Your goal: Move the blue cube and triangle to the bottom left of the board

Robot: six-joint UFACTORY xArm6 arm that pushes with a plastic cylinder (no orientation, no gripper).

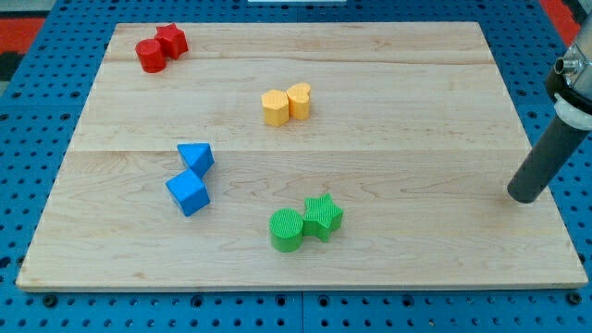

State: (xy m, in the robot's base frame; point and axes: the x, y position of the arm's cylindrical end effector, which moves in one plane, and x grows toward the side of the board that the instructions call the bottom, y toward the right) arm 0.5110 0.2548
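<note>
Rod cut off by the view's right edge up top; only its lower length and a bit of grey collar show. No gripper here, so no jaws apart or together: just the rod, slanting down toward the view's left. My tip (525, 196) sits on the wooden board (398, 231) near its right edge, well apart from every block.

Blue triangle (196, 156) and blue cube (188, 192) lie left of centre, touching or nearly so, triangle toward the view's top. Not at the bottom left corner.

Green cylinder (287, 229) and green star (323, 216) touch, near the bottom middle. Yellow pair near the top middle: a hexagonal block (275, 107) and a heart-like block (299, 100), shapes hard to settle. Red cylinder (150, 55) and red star (171, 40) touch at the top left.
</note>
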